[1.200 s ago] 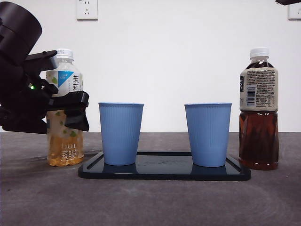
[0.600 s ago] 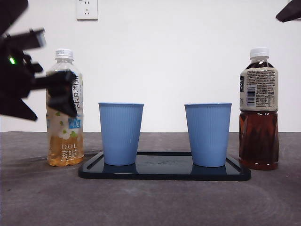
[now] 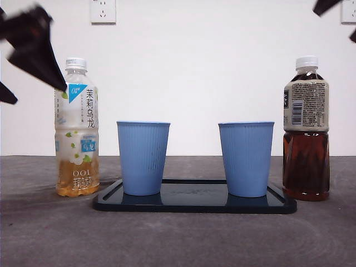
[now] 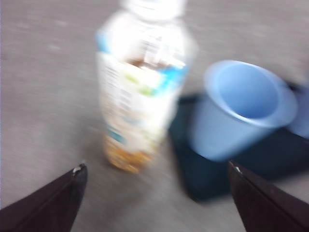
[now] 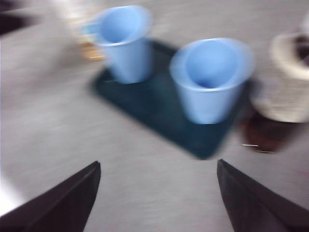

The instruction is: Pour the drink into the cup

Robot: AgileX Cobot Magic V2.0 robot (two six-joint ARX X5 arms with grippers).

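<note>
Both wrist views are smeared by motion blur. In the left wrist view the pale tea bottle (image 4: 140, 92) has its cap cut off by the frame edge and its label print is unreadable; the second blue cup (image 4: 303, 116) shows only as a sliver at the edge. In the right wrist view the dark tea bottle (image 5: 285, 96) is a blurred shape cut by the edge, and the pale bottle there is a faint smudge behind the left blue cup (image 5: 123, 41). In the front view the left gripper (image 3: 25, 55) is a blurred black shape cut off at the left edge, and only black tips of the right gripper (image 3: 334, 14) show at the top right corner.
</note>
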